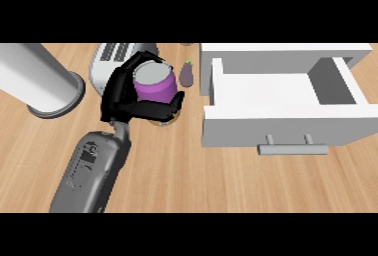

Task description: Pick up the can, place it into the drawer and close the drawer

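A purple can [156,86] with a grey top stands upright on the wooden counter, left of the drawer. My left hand [125,97] is curled round it: fingers wrap its far side and the thumb crosses its near side, hiding the can's lower part. The white drawer [280,117] is pulled open at the right, its inside bare, with a grey bar handle [292,149] on its front. The can is outside the drawer, a short way from its left wall. My right hand is out of sight.
A small purple eggplant [187,74] lies between the can and the drawer's left wall. A large grey cylinder [40,77] stands at the far left. A grey slotted appliance [114,52] sits behind the hand. Something small and tan [164,121] peeks out below the thumb.
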